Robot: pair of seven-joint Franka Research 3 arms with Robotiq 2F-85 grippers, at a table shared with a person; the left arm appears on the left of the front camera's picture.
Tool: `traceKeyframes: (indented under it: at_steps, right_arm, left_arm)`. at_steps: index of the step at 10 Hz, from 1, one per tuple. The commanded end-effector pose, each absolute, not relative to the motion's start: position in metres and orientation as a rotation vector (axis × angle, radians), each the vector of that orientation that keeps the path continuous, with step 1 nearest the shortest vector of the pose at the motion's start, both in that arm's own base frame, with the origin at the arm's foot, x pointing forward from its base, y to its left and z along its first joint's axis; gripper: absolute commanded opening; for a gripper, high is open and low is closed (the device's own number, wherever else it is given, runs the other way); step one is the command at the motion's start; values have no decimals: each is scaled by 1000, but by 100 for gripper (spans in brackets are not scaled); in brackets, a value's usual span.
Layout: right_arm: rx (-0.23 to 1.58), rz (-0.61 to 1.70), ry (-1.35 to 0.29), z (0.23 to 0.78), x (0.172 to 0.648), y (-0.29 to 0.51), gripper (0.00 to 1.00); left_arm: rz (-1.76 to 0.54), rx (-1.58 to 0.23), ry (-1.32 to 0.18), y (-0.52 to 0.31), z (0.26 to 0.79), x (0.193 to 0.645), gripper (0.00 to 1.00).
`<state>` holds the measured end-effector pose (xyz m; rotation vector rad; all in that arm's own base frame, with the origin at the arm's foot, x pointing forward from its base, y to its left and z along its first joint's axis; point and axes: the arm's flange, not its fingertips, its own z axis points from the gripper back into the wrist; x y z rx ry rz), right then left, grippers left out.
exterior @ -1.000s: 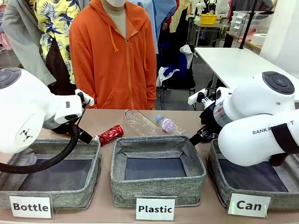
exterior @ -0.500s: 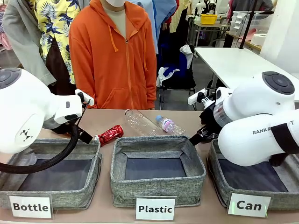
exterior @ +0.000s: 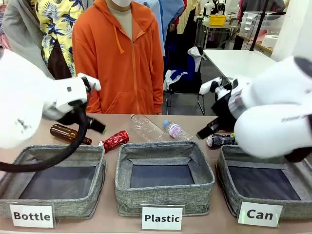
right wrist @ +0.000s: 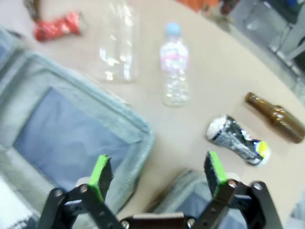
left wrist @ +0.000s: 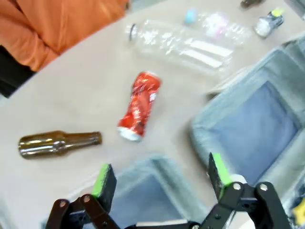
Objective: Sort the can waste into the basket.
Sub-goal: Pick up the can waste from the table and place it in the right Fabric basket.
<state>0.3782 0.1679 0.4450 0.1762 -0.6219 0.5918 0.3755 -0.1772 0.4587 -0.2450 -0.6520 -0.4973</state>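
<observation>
A: Front view. The red can (exterior: 115, 140) lies on its side left of centre, on the table behind the gap between the Bottle bin (exterior: 78, 204) and the Plastic bin (exterior: 126, 200). The black can (exterior: 220, 141) lies right of centre, just behind the back rim of the Can basket (exterior: 297, 208). What shows of the basket floor is bare.
B: Fingers?
A: Both grippers' fingers show from here, with nothing held.
B: Left wrist view?
A: The left gripper (left wrist: 160, 171) sits at the bottom edge, green pads spread wide, nothing between them. The crumpled red can is mid-frame, with a brown bottle (left wrist: 57, 143) at left.
B: Right wrist view?
A: The right gripper (right wrist: 156, 167) is likewise spread and empty. The black can is right of centre, and a second brown bottle (right wrist: 276, 121) lies near it toward the right edge, not touching.
B: How to do the pick well?
A: My judgement: take the black can with the right arm, which is nearest the basket. Close the pads across its body, not its ends. It is dented and may roll, so come straight down, stay off the bottle, and clear the rim before letting go
</observation>
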Motion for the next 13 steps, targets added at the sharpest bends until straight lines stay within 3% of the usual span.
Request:
traceKeyframes:
  at_steps: [1, 2, 5, 7, 11, 12, 13]
  right_arm:
    - [416, 475, -555, 495, 355, 130, 100]
    - [574, 440, -538, 508, 341, 100, 100]
    - [855, 129, -697, 506, 306, -25, 100]
    - [1026, -124, -721, 467, 295, -90, 100]
    - [1120, -379, -766, 424, 274, -153, 100]
    - [1120, -422, -778, 421, 276, -154, 100]
    - [1112, -396, -739, 452, 308, -199, 100]
  left_arm:
    - [-371, -427, -548, -153, 509, 345, 100]
    - [-370, -527, -521, -134, 522, 326, 100]
    - [-370, -855, -581, -22, 537, 276, 100]
    - [-137, -980, -718, 56, 510, 256, 100]
    - [245, -1075, -836, 139, 438, 223, 100]
    - [300, -1071, -818, 145, 438, 232, 100]
    - [216, -1066, -816, 216, 506, 260, 100]
